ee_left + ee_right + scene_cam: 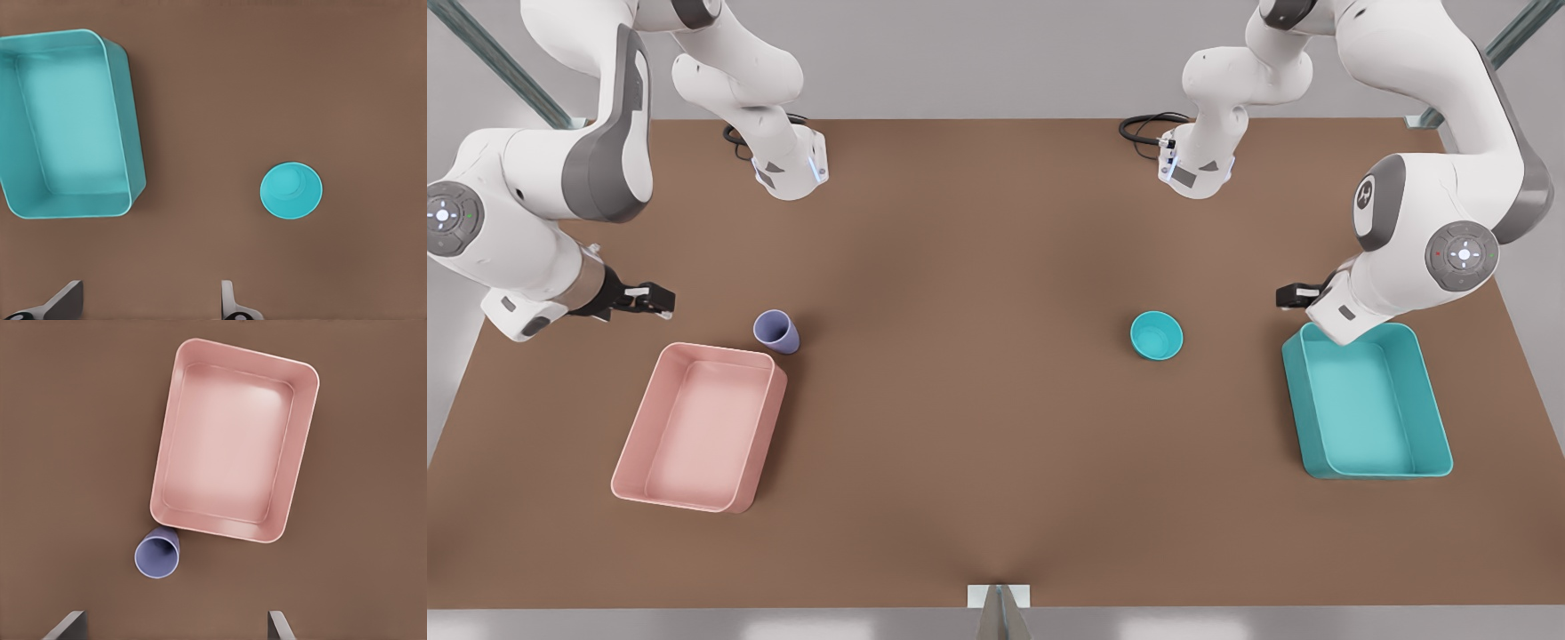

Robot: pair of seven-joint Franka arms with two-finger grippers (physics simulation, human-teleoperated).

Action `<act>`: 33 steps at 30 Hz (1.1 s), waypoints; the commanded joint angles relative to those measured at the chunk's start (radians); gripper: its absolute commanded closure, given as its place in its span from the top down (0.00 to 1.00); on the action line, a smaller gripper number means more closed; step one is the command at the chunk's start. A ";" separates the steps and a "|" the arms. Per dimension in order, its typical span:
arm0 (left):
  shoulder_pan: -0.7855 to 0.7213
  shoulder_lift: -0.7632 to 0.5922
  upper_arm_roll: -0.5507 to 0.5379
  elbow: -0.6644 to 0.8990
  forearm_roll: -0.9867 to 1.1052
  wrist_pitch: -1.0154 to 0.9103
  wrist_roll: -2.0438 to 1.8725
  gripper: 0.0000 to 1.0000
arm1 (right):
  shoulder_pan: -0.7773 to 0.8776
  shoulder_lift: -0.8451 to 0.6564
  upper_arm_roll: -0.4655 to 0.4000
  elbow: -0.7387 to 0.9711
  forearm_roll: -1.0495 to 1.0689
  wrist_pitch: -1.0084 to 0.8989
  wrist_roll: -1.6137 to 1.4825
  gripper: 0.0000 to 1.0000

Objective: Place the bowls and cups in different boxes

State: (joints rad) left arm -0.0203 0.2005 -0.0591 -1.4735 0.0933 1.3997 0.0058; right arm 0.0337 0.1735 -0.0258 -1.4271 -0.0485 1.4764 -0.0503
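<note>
On the brown table (978,427), left of centre in the front view, the purple cup (777,332) stands upright with its mouth up, just beside the far corner of the pink tray (760,444); from above, the two look almost touching, though contact cannot be confirmed. That tray's long axis runs from near to far, leaning slightly toward the front view's right at its far end. Right of centre the teal bowl (1157,335) sits mouth up on bare tabletop, well apart from the teal tray (1432,427), whose long axis also runs near to far.

At the front view's left edge the right gripper (660,300) hangs above the table near the cup and the pink tray's far end, its fingers (70,625) spread wide and holding nothing. At the right, the left gripper (1288,296) hovers by the teal tray's far end, fingers (63,300) likewise parted and empty.

Wide open tabletop lies between the two trays and along the near edge. Pale grey walls and metal frame struts (498,62) surround the table.
</note>
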 commanded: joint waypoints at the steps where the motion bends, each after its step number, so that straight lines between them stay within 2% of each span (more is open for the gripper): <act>1: 0.000 -0.001 -0.001 0.001 0.000 0.007 0.019 1.00 | 0.000 0.000 0.000 0.002 0.002 0.010 -0.034 1.00; 3: -0.047 0.010 -0.001 -0.030 0.000 0.016 0.017 1.00 | 0.012 0.024 0.004 0.005 -0.010 0.027 -0.043 1.00; 5: -0.190 0.118 -0.001 -0.087 0.009 0.131 -0.059 1.00 | 0.052 0.067 0.007 -0.012 0.009 0.061 -0.157 1.00; 7: -0.280 0.231 -0.002 -0.126 0.026 0.304 -0.138 1.00 | 0.072 0.061 0.007 -0.153 0.009 0.205 -0.128 1.00; 9: -0.320 0.243 -0.001 -0.317 0.074 0.594 -0.144 1.00 | 0.077 0.051 0.007 -0.257 0.010 0.320 -0.016 1.00; 13: -0.362 0.257 -0.002 -0.462 0.074 0.754 -0.253 1.00 | 0.080 -0.055 0.006 -0.526 0.009 0.508 0.118 1.00; 15: -0.372 0.257 -0.002 -0.469 0.074 0.754 -0.331 1.00 | 0.075 -0.084 0.004 -0.598 0.009 0.547 0.121 1.00; 17: -0.374 0.254 -0.002 -0.492 0.074 0.749 -0.371 1.00 | 0.057 -0.106 0.000 -0.713 0.018 0.674 0.129 1.00; 22: -0.397 0.281 -0.002 -0.541 0.074 0.748 -0.440 1.00 | 0.052 -0.020 0.000 -0.740 0.024 0.771 0.196 1.00; 29: -0.397 0.301 -0.002 -0.567 0.074 0.749 -0.483 1.00 | 0.029 -0.052 0.000 -0.938 0.041 0.932 0.198 1.00; 32: -0.397 0.303 -0.002 -0.567 0.074 0.751 -0.483 1.00 | 0.011 -0.029 0.000 -0.955 0.041 0.973 0.196 1.00; 33: -0.397 0.306 -0.002 -0.567 0.074 0.754 -0.483 0.87 | 0.011 -0.022 0.000 -0.966 0.041 0.986 0.196 1.00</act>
State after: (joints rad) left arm -0.4174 0.5073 -0.0613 -2.0405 0.1663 2.1405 -0.3151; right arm 0.0465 0.1466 -0.0251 -2.3880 -0.0134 2.3660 0.0749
